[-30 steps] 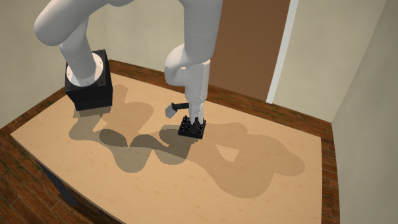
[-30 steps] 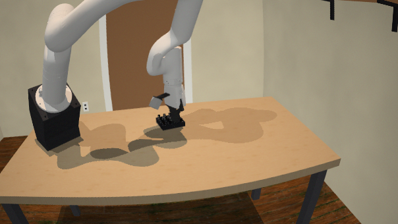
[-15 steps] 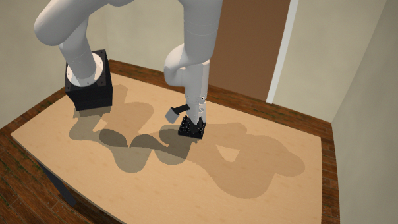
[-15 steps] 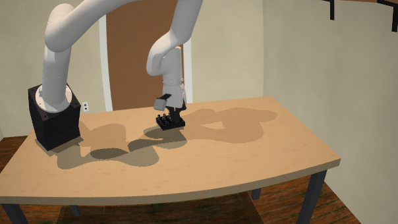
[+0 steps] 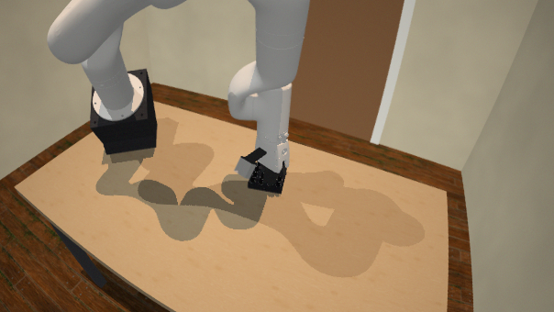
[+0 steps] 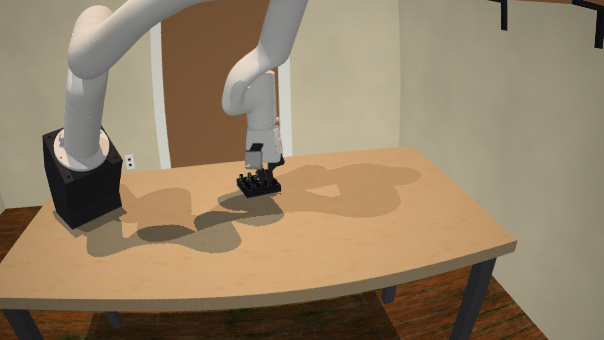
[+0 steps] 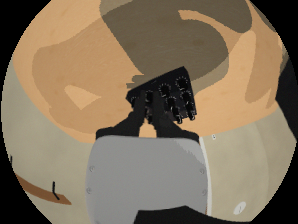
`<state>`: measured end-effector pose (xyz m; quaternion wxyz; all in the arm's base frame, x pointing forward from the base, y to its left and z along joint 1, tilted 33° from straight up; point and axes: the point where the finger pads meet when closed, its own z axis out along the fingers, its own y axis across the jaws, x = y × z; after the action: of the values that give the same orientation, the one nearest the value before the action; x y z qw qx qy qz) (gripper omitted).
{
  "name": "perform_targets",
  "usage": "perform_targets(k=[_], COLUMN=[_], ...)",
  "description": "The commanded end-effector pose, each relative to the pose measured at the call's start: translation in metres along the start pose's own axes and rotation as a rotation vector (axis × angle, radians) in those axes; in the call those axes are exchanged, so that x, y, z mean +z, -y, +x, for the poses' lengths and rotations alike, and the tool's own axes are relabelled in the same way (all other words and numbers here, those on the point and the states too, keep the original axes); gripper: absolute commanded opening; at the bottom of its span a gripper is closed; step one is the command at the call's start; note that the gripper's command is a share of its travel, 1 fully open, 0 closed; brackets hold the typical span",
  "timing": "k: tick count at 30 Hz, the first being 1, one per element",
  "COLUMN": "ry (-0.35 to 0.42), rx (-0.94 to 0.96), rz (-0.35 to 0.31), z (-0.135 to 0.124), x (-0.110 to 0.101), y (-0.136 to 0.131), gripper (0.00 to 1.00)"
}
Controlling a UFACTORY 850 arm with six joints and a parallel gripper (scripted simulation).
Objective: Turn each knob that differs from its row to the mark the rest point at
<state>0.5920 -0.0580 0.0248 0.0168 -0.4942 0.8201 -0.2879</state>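
Note:
The knob box (image 5: 264,184) (image 6: 256,190) (image 7: 177,90) is a small black block with rows of black knobs. It stands on the wooden table (image 5: 376,275) (image 6: 350,240) near the middle. My gripper (image 5: 273,166) (image 6: 263,176) (image 7: 149,97) reaches straight down onto the box, and its dark fingers are closed around one knob near the box's edge. The knob's name, its white line and the marks are too small and dark to read in any view. The fingers hide part of the box in the wrist view.
The arm's black base block (image 5: 124,124) (image 6: 82,185) stands at the table's far left corner. A grey camera housing (image 5: 248,164) (image 6: 254,157) juts out from the wrist beside the box. Walls and a brown door stand behind the table.

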Motion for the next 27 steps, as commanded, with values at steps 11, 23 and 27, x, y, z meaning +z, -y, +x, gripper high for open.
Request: perform_targets(k=[11,23,27], ry=[-0.007,-0.006,-0.006], rx=[-0.314,-0.482,-0.529], rz=[-0.013,-0.014,-0.014], z=[-0.0005,-0.0005,-0.0005], x=[-0.0005,-0.0005,-0.0005], y=[0.0007,0.0007,0.0007], gripper=[0.08,0.08,0.08])
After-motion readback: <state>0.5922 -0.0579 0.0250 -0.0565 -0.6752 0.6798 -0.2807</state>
